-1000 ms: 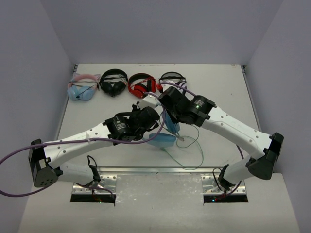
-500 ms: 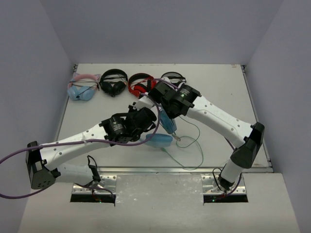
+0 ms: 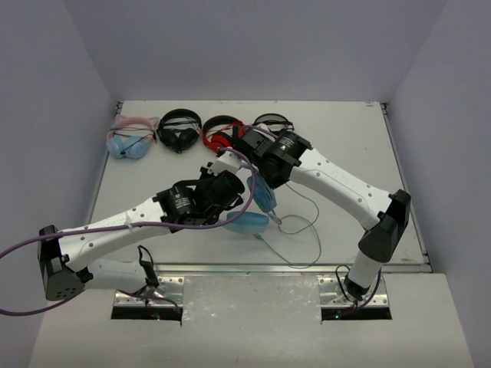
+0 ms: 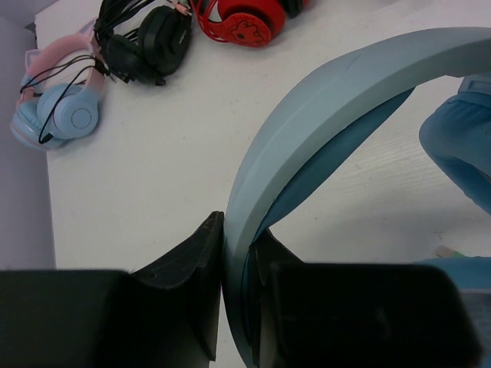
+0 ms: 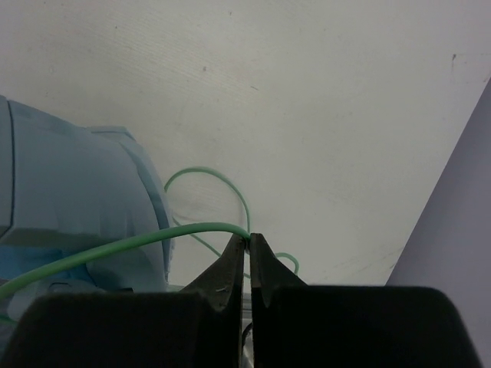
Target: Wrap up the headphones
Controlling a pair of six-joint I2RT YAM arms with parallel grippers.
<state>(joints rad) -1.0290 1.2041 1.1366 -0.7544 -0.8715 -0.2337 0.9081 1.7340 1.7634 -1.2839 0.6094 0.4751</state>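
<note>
The light sky-blue headphones (image 3: 250,221) sit at the table's middle, held up by the headband. My left gripper (image 4: 234,230) is shut on that headband (image 4: 322,100), which arcs up to the right; one padded ear cup (image 4: 460,149) shows at the right edge. The thin mint-green cable (image 3: 311,230) loops loosely on the table to the right of the cups. My right gripper (image 5: 247,238) is shut on the cable (image 5: 153,239) just beside an ear cup (image 5: 69,199). In the top view both wrists crowd over the headphones and hide most of them.
Along the table's far edge lie a pale blue pair with pink cat ears (image 3: 129,142), a black pair (image 3: 179,130), a red pair (image 3: 222,134) and another dark pair (image 3: 272,123). A purple wall (image 5: 453,230) rises to the right.
My right gripper has barely moved, still holding the cable beside the headphones. The left arm has drawn slightly toward the near left with the headband still held.
</note>
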